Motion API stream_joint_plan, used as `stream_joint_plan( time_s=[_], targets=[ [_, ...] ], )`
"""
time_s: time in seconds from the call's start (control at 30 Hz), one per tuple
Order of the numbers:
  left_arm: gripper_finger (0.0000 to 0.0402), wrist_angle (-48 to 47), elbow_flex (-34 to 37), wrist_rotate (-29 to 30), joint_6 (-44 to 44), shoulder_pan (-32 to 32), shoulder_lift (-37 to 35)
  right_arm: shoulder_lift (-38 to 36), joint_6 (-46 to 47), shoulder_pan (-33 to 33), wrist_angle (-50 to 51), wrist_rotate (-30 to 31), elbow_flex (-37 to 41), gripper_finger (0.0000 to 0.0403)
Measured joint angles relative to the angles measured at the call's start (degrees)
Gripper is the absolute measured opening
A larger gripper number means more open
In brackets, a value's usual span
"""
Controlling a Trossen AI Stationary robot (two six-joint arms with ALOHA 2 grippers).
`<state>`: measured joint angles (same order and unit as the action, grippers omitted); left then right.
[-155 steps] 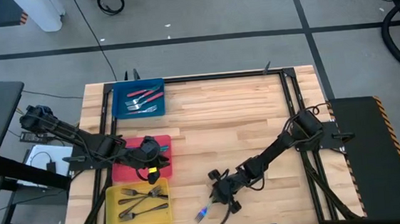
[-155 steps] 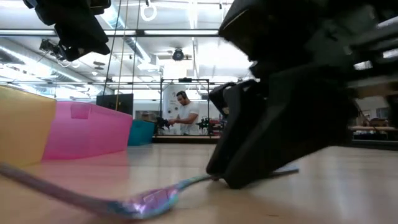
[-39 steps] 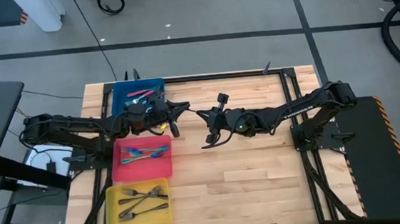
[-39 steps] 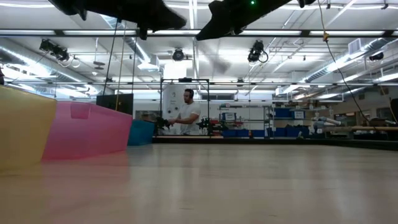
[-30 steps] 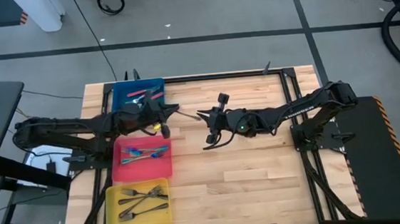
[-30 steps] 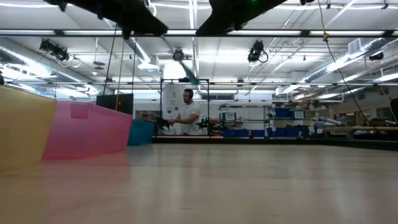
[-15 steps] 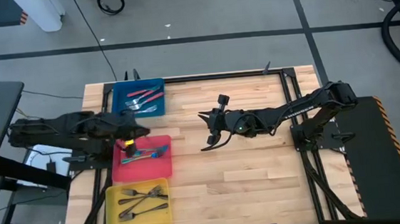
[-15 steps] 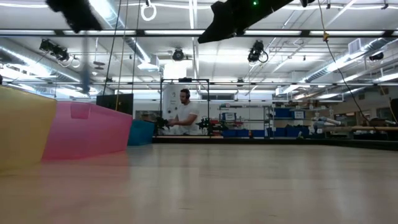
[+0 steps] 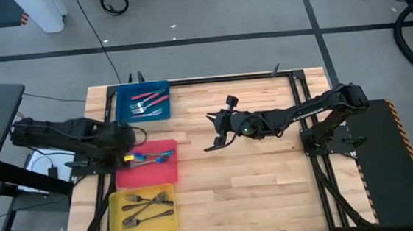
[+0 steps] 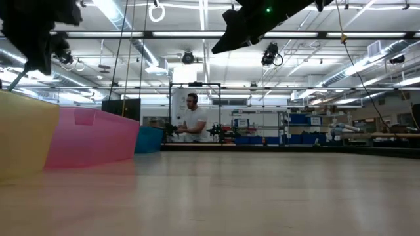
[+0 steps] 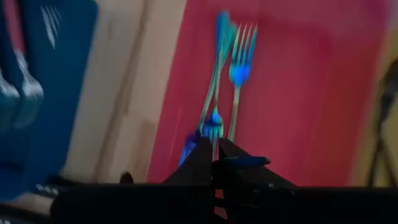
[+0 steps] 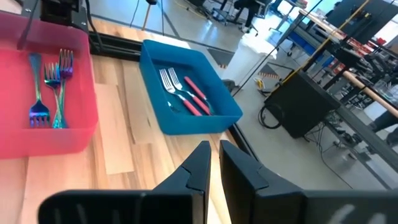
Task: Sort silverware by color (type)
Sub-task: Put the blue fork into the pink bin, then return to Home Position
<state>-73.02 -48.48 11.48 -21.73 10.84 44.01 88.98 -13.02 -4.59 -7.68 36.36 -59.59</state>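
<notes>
My left gripper (image 9: 129,157) hangs over the left part of the red tray (image 9: 168,170), shut on a blue utensil (image 11: 245,162). Several blue forks (image 11: 238,68) lie flat on that tray's floor (image 9: 154,158). Red-handled forks (image 9: 148,102) lie in the blue tray (image 9: 122,107) and also show in the right wrist view (image 12: 186,93). Dark grey forks (image 9: 147,204) lie in the yellow tray (image 9: 119,222). My right gripper (image 9: 211,133) hovers above the middle of the table, slightly open and empty (image 12: 213,155). My left gripper pinches the blue utensil between its two shut fingers, pointing down over the red tray. A short blue piece (image 11: 249,162) sticks out sideways beside the fingertips, so the utensil lies across them. Which part of it is held cannot be told; the fingers hide it.
The three trays stand in a row along the table's left side, blue farthest, then red, with yellow (image 10: 26,134) nearest. Bare wood (image 9: 256,185) spreads to their right. A black frame (image 9: 297,93) rims the table. A person (image 10: 193,121) stands far off in the room.
The two grippers stood tip to tip above the table's middle. My left gripper then drew away with the blue utensil, toward the table's left and near edges, and now hangs over the red tray. My right gripper stayed about where it was.
</notes>
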Motion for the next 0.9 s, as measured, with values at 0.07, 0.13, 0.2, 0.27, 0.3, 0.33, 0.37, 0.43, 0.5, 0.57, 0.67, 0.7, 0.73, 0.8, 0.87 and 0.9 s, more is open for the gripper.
stream_joint_plan(
  time_s=[0.07, 0.13, 0.2, 0.27, 0.3, 0.33, 0.37, 0.43, 0.5, 0.57, 0.67, 0.7, 0.73, 0.8, 0.87, 0.9],
  targets=[
    [0.0015, 0.90, 2.79, -1.02, -0.99, 0.02, 1.37, 0.00, 0.00, 0.19, 0.26, 0.00, 0.00, 0.0043],
    [0.0014, 2.09, 5.18, -1.25, -1.86, 0.04, 2.72, -0.01, 0.00, 0.39, 0.50, 0.00, 0.00, 0.0043],
    [0.0014, 4.75, 7.05, -0.96, -2.50, -0.05, 4.09, -0.01, 0.00, 0.61, 0.56, -0.02, 0.00, 0.0043],
    [0.0017, 7.19, 8.29, -0.82, -3.40, -0.07, 5.59, -0.01, 0.02, 0.79, 0.69, -0.02, 0.00, 0.0043],
    [0.0021, 8.72, 8.63, -0.96, -3.60, -0.04, 6.10, -0.01, 0.02, 0.85, 0.74, -0.02, 0.00, 0.0043],
    [0.0025, 9.72, 8.88, -1.39, -3.59, -0.03, 6.50, -0.01, 0.02, 0.91, 0.79, -0.04, 0.00, 0.0043],
    [0.0031, 10.98, 8.99, -2.09, -3.50, -0.01, 6.98, -0.01, 0.02, 0.96, 0.83, -0.21, 0.00, 0.0043],
    [0.0042, 14.37, 9.21, -3.42, -3.00, 0.05, 7.58, -0.01, 0.02, 1.08, 0.96, -0.42, 0.00, 0.0043],
    [0.0054, 17.83, 9.06, -4.52, -1.06, 0.06, 7.53, -0.01, 0.02, 1.22, 1.01, -0.42, 0.00, 0.0043],
    [0.0066, 19.79, 9.06, -5.85, 1.21, 0.04, 7.96, -0.01, 0.04, 1.34, 1.33, -0.42, 0.00, 0.0043],
    [0.0087, 21.09, 9.08, -6.18, 1.51, 0.04, 7.85, -0.01, 0.07, 1.53, 1.62, -0.44, 0.00, 0.0043],
    [0.0094, 21.26, 9.06, -6.15, 1.39, 0.04, 7.91, -0.01, 0.37, 1.65, 1.83, -0.44, 0.00, 0.0043],
    [0.0102, 21.30, 9.06, -6.09, 1.42, 0.04, 7.97, 0.01, 0.88, 1.75, 1.98, -0.46, 0.00, 0.0043],
    [0.0113, 21.75, 9.06, -5.88, 1.39, 0.04, 7.93, -0.01, 2.13, 2.07, 2.28, -0.46, 0.00, 0.0043],
    [0.0120, 22.13, 9.06, -5.81, 1.37, 0.04, 7.95, 0.01, 2.81, 2.41, 3.28, -0.46, 0.00, 0.0043],
    [0.0122, 22.26, 9.06, -5.81, 1.07, 0.04, 7.94, 0.01, 2.92, 2.58, 3.87, -0.46, 0.00, 0.0043]
  ],
)
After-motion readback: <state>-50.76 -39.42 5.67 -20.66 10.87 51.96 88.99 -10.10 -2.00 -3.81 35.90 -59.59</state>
